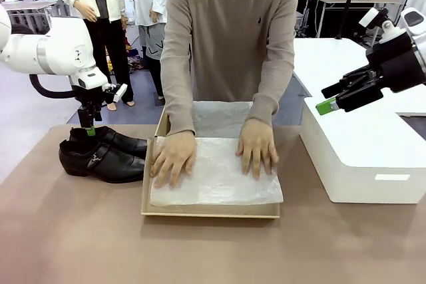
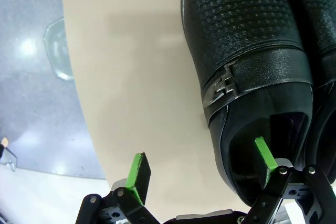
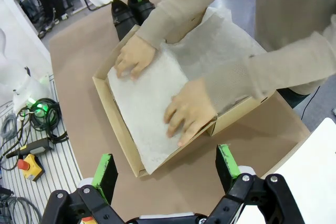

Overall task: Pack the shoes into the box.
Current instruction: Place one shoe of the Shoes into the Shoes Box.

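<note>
Two glossy black shoes (image 1: 103,156) lie side by side on the table's left, toes toward the box (image 1: 200,212). My left gripper (image 1: 90,129) points down over their heels, open. In the left wrist view one green pad (image 2: 265,157) hangs over the nearer shoe's (image 2: 247,51) opening and the other pad (image 2: 137,174) over bare table; my left gripper (image 2: 202,166) holds nothing. The tan box (image 3: 115,124) is open, and a person's two hands (image 1: 173,157) press flat on its white tissue paper (image 1: 216,181). My right gripper (image 1: 331,102) hangs open in the air at the right, and it is also open (image 3: 166,170) in its own wrist view.
A large white block (image 1: 366,157) stands on the table right of the box, under my right gripper. The person stands at the far side, arms reaching into the box. The table's left edge runs close beside the shoes (image 3: 128,11). Bare brown table lies in front.
</note>
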### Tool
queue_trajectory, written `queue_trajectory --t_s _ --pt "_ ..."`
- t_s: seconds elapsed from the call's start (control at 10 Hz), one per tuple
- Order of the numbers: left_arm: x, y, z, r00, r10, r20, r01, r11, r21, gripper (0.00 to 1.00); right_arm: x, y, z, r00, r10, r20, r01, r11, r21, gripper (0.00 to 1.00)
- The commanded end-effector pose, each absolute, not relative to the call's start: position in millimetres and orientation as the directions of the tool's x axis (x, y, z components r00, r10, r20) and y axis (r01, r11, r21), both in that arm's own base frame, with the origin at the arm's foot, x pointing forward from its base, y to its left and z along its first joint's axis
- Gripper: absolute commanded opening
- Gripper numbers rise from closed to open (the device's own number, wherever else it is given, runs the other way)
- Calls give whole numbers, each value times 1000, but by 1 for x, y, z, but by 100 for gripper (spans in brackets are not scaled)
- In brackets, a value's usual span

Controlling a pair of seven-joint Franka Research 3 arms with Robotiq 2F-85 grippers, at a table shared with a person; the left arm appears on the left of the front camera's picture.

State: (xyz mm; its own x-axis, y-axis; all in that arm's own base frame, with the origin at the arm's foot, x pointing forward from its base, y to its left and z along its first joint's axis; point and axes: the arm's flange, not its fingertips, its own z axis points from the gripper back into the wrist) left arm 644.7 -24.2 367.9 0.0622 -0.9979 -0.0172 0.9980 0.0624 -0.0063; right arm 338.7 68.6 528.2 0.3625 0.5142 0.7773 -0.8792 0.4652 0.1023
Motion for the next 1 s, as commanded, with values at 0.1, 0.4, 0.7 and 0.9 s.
queue_trajectory --t_s 0.1,0.4,0.7,0.9 --pt "652 -23 365 66 -998 -24 997 67 -41 100 344 69 528 330 507 796 -891 445 86 100" --pt "651 -22 357 68 -997 -21 995 69 -67 100 344 69 528 330 507 796 -891 445 86 100" --pt "650 -22 353 60 -998 -2 991 60 -117 84 344 69 528 330 507 796 -891 445 86 100" --pt "649 -22 353 67 -998 8 990 66 -124 46 344 69 528 330 507 796 -891 445 86 100"
